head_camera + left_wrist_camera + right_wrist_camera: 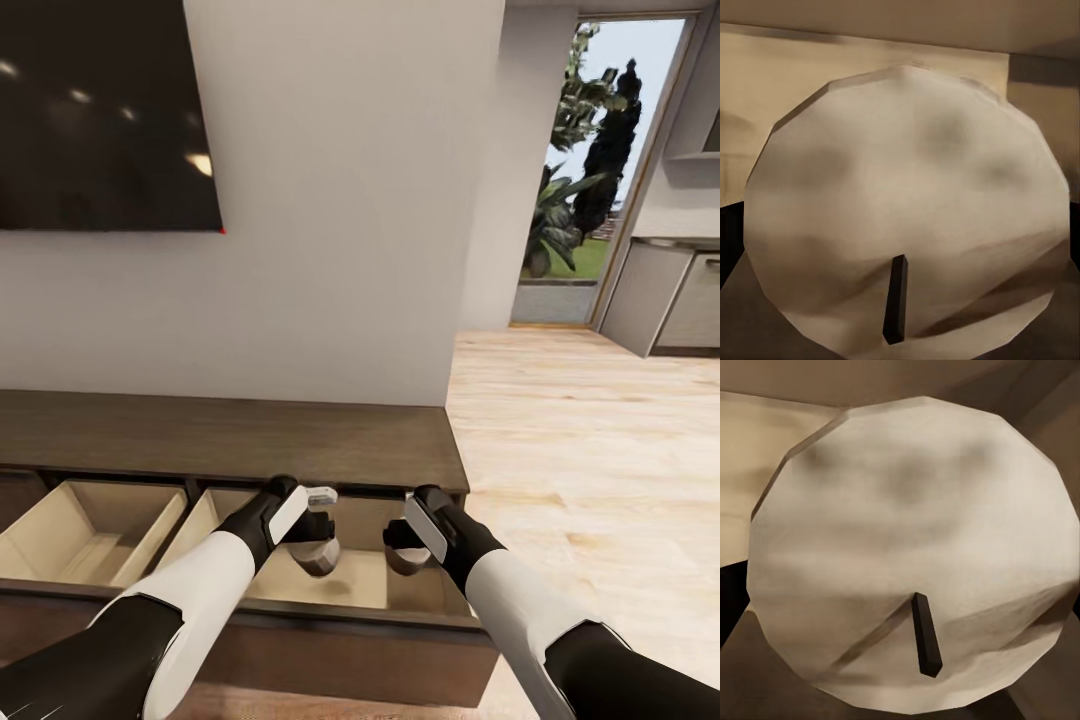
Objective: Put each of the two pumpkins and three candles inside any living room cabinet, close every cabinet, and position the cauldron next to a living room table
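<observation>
So you've got both arms reaching over the open drawers of the cabinet point(230, 435), the long dark-brown unit running along the white wall point(330, 200) under the big black TV point(100, 110). 2 drawers are pulled out toward you, both with light tan insides: the left drawer point(90, 530) is off to the left of your arms, and the right drawer point(370, 580) sits right under both claws. Your left claw point(318, 555) and right claw point(403, 556) hang side by side over that right drawer, near each other but apart, each with a brownish-tan rounded thing at its tip. In the left wrist view a pale beige candle point(907, 210) sits right up close, end-on, a faceted round face with a short dark wick poking out, tan drawer wall behind it. The right wrist view has the same deal, a second candle point(911, 555) end-on with its dark wick. So each claw looks closed around a candle, though the fingers themselves are hidden and I can't tell how tight the grip is. Off to the right there's light wood floor point(580, 450) and a doorway point(590, 180) with greenery outside.
</observation>
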Motion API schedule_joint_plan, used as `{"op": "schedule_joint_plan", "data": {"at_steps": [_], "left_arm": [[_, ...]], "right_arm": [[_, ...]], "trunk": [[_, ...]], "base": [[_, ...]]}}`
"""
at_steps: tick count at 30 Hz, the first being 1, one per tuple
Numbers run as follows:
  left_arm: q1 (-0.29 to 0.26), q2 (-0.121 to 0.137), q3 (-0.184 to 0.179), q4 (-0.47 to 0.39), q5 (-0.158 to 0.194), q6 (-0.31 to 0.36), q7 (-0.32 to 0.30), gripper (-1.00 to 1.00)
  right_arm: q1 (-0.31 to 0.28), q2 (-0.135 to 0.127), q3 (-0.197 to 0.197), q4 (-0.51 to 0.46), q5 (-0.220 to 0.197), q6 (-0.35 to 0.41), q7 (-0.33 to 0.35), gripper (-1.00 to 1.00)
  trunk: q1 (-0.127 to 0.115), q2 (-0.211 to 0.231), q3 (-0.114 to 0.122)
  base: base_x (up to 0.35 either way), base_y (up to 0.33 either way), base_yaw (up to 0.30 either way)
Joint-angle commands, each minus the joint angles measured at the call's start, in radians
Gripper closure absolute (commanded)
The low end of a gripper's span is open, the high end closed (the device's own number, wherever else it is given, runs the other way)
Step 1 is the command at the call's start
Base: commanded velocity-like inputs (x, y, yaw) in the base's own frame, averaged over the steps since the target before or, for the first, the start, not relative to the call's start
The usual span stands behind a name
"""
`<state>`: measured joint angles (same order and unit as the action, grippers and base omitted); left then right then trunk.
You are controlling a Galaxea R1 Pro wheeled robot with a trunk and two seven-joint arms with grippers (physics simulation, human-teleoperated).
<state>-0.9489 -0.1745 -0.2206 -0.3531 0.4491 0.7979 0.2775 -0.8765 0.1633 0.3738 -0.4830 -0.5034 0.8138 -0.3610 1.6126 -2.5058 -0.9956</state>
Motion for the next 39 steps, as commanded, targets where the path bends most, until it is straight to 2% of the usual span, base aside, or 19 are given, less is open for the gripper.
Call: {"op": "schedule_joint_plan", "data": {"at_steps": [1, 12, 19, 26, 39], "left_arm": [[-0.001, 0.000, -0.003, -0.001, 0.006, 0.003, 0.006, 1.00], [0.000, 0.000, -0.007, 0.002, 0.004, 0.002, 0.006, 1.00], [-0.001, 0.000, -0.070, 0.002, 0.002, -0.025, 0.009, 1.00], [0.000, 0.000, -0.084, 0.002, 0.001, -0.043, 0.008, 1.00], [0.001, 0.000, -0.085, 0.002, 0.001, -0.045, 0.008, 1.00]], "right_arm": [[-0.001, -0.001, 0.007, -0.001, -0.010, 0.002, -0.010, 1.00], [-0.001, -0.001, 0.007, -0.002, -0.010, 0.001, -0.009, 1.00], [-0.001, -0.001, 0.007, -0.002, -0.010, 0.001, -0.009, 1.00], [-0.001, 0.000, 0.007, -0.002, -0.010, 0.001, -0.009, 1.00], [-0.001, 0.001, 0.008, -0.002, -0.010, 0.001, -0.009, 1.00]], "trunk": [[0.000, -0.001, -0.005], [0.005, -0.003, -0.047], [0.008, -0.005, -0.075], [0.011, -0.007, -0.102], [0.011, -0.007, -0.102]], "base": [[0.000, 0.000, 0.000], [0.000, 0.000, 0.000], [0.000, 0.000, 0.000], [0.000, 0.000, 0.000], [0.042, -0.025, 0.000]]}}
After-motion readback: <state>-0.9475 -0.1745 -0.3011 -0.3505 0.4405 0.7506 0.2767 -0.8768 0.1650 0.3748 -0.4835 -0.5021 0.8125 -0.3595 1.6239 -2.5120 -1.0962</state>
